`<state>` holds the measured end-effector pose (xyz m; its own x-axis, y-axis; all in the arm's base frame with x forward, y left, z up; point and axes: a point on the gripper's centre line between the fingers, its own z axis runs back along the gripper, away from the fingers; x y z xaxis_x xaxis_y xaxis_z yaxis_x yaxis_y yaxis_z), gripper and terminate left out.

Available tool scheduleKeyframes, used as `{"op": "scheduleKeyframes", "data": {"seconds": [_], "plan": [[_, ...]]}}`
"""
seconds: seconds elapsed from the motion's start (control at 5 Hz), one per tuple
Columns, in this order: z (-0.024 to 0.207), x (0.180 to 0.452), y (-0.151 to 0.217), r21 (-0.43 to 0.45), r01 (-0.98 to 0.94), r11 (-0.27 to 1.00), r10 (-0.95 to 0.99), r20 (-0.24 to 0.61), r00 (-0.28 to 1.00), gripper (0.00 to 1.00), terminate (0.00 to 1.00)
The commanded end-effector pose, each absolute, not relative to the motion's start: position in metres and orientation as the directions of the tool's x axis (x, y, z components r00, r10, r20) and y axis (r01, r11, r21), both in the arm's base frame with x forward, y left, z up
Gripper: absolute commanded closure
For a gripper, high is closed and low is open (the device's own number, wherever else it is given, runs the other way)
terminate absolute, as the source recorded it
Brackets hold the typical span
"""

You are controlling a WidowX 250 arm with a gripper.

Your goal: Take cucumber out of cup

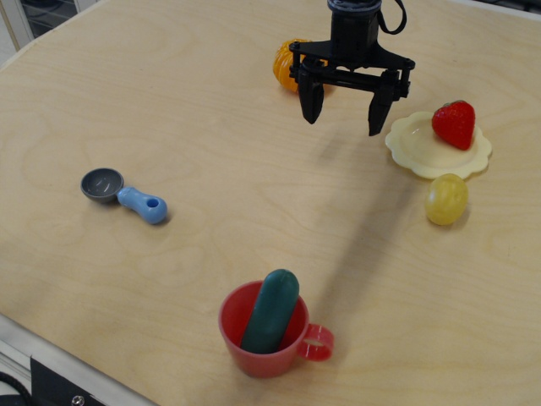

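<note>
The dark teal-green cucumber (pixel 271 309) stands tilted inside the red cup (pixel 265 357), its rounded top sticking out above the rim. The cup sits near the table's front edge with its ring handle (pixel 318 342) pointing right. My black gripper (pixel 345 108) hangs open and empty above the far side of the table, well behind the cup, fingers pointing down.
A pale yellow scalloped plate (pixel 420 152) with a red strawberry (pixel 455 123) lies right of the gripper. A yellow lemon-like ball (pixel 445 199) sits in front of it. An orange toy (pixel 287 65) is behind the gripper. A grey scoop with blue handle (pixel 123 194) lies at left.
</note>
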<state>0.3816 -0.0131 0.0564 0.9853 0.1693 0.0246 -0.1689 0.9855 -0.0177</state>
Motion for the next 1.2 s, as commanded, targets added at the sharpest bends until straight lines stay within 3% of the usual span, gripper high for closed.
{"op": "scheduleKeyframes", "data": {"seconds": [0.0,0.6,1.0], "plan": [[0.056,0.382,-0.013,-0.018,-0.169,0.985,0.169,0.025,0.985,0.00,0.00],[0.112,0.293,-0.027,0.002,-0.022,1.000,0.022,0.049,0.999,0.00,0.00],[0.111,0.237,-0.039,0.001,0.109,0.994,-0.109,0.024,0.994,0.00,0.00]]}}
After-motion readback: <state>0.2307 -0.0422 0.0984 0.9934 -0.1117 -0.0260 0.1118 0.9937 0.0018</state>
